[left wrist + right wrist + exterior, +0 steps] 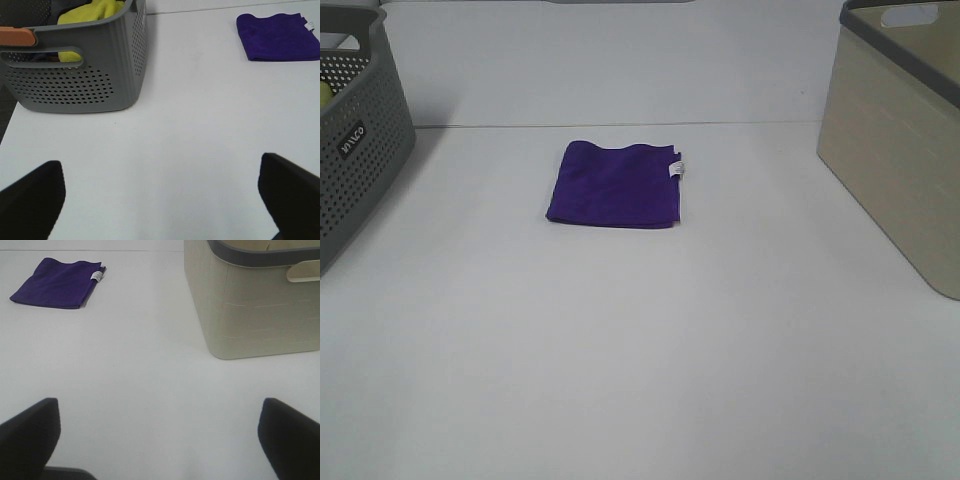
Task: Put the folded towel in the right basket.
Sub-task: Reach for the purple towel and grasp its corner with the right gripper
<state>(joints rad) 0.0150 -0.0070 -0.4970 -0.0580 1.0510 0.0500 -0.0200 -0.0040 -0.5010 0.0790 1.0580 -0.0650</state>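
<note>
- Exterior high view: the folded purple towel (615,184) lies flat on the white desk (640,380), about midway between the left and right edges and closer to the far edge than the near one. It touches neither basket.
- The beige basket (900,150) stands at the right edge, toward the far right corner, well apart from the towel. This is the target.
- The grey perforated basket (360,150) stands at the left edge and holds a yellow cloth (100,10).
- A small white label (676,169) sits at the towel's far right corner.
- Left gripper (160,200): jaws spread wide with nothing between them, over bare desk on the near side of the grey basket.
- Right gripper (160,440): jaws spread wide and empty, over bare desk on the near side of the beige basket.
- Neither arm appears in the exterior high view.
- Handling estimate: the towel is light, soft and limp. It will sag and may unfold if only the top layer is pinched.
- Recommended hold: use the right gripper and close across all layers at the edge facing the beige basket. The stack is thin, so the fingertips likely need to meet the desk surface.
</note>
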